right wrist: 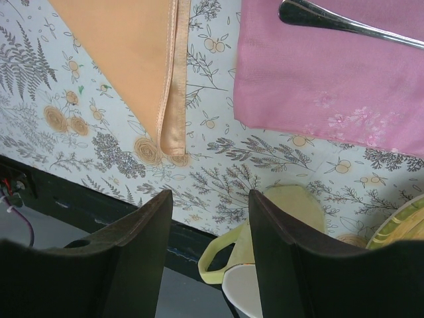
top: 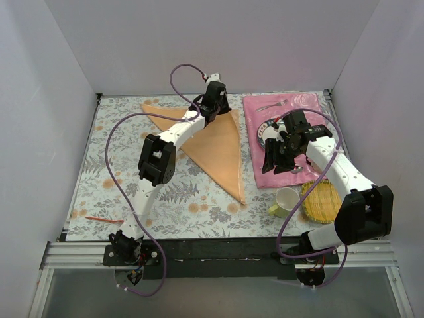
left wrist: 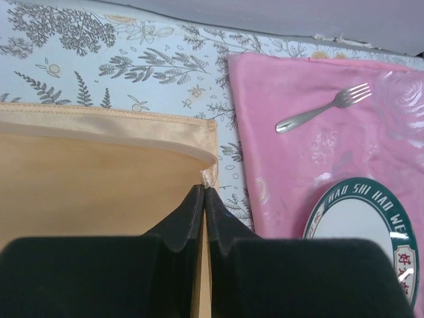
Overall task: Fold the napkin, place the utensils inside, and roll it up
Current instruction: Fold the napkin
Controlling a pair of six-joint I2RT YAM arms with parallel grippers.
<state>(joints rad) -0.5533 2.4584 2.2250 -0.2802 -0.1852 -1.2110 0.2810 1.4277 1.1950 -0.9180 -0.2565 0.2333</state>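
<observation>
Nearest the overhead camera, the arm bases sit at the table's front edge. Beyond them the napkin lies on the fern-print tablecloth as a peach-orange triangle. Its long axis runs from the far left corner to a narrow tip pointing near and right. The left gripper is at its far right corner. The right gripper hangs over the pink placemat, beside the plate. The fork lies on the placemat's far end. A cup and a yellow woven mat sit nearer.

From the left wrist, the left gripper is clenched on the napkin's satin-hemmed corner, which curls up at the tips. The fork's tines point up and right in this view. The plate's green rim reads "HAO SHI HAO WE", the rest cut off.

From the right wrist, the right gripper is released, grasping nothing, above tablecloth and cup. The napkin's slightly shiny tip points toward the near edge. The spoon lies on the placemat.
</observation>
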